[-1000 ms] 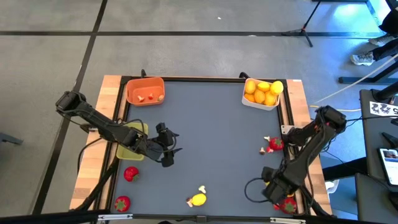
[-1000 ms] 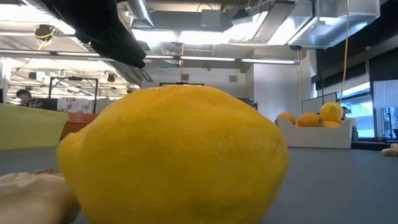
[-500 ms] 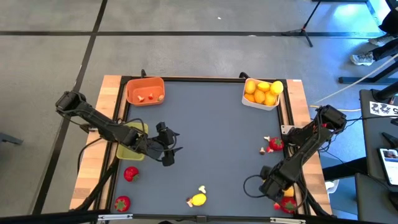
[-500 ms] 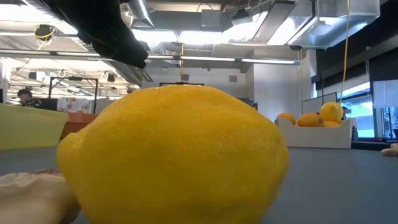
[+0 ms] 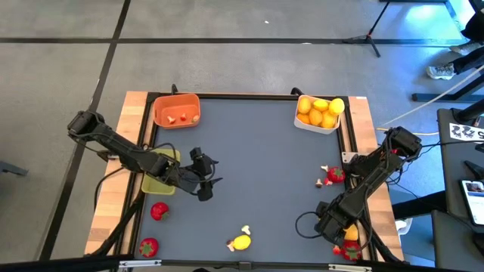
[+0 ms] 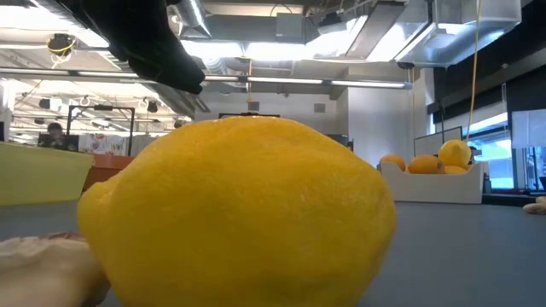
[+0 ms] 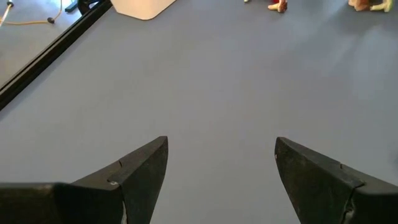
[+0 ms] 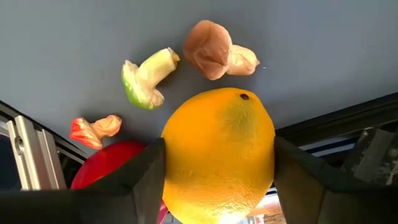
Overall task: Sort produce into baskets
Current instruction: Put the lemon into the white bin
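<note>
Right gripper (image 8: 214, 180) sits low at the near right corner of the table, its two fingers (image 8: 140, 180) closed against the sides of an orange fruit (image 8: 217, 152). Around that fruit, crowded against the table's black edge rail (image 5: 369, 227), lie a red strawberry (image 8: 109, 165), a pale green-tipped bit (image 8: 146, 78), a tan mushroom-like bit (image 8: 214, 50) and a small red-and-pale scrap (image 8: 93, 129). Room to move is tight there.

Along the near edge, left of that corner, a yellow lemon (image 5: 240, 242) lies with a pale bit touching it; two more strawberries (image 5: 153, 228) rest near the near left corner.

Farther in, the left gripper (image 5: 206, 183) hangs over the left half of the mat (image 5: 257, 159), fingers spread wide and holding nothing, just beside the yellow-green bin (image 5: 161, 171) at the left rail. Ahead of it the middle of the mat is bare and open. Another strawberry (image 5: 335, 175) with small bits lies by the right rail.

At the far edge, the orange bin (image 5: 176, 110) holds a few small bits in the left corner, and the white bin (image 5: 318, 113) in the right corner is filled with orange and yellow fruits.
</note>
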`<action>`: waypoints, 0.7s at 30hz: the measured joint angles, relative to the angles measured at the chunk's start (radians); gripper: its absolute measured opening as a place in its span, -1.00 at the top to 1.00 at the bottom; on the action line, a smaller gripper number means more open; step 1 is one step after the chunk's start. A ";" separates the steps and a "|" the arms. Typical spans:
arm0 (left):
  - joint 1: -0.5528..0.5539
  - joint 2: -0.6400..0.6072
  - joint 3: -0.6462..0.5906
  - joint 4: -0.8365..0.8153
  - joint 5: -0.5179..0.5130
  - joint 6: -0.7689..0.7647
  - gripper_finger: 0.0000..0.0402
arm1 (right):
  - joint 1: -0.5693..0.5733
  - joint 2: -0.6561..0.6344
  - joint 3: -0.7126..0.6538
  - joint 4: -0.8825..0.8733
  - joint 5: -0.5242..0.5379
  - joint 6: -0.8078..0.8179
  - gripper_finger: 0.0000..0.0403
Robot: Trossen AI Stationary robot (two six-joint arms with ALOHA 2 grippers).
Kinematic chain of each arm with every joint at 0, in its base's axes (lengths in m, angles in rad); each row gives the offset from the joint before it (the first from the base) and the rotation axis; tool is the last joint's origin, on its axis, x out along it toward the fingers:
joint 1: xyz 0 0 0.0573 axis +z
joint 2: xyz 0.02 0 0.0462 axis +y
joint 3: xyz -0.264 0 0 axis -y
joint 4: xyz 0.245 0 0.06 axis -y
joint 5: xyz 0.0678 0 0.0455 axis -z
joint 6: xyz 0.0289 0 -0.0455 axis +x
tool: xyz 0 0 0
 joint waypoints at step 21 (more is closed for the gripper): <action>0.000 0.000 0.000 0.012 0.000 0.012 -0.45 | -0.105 -0.050 0.102 -0.280 0.121 -0.198 -0.13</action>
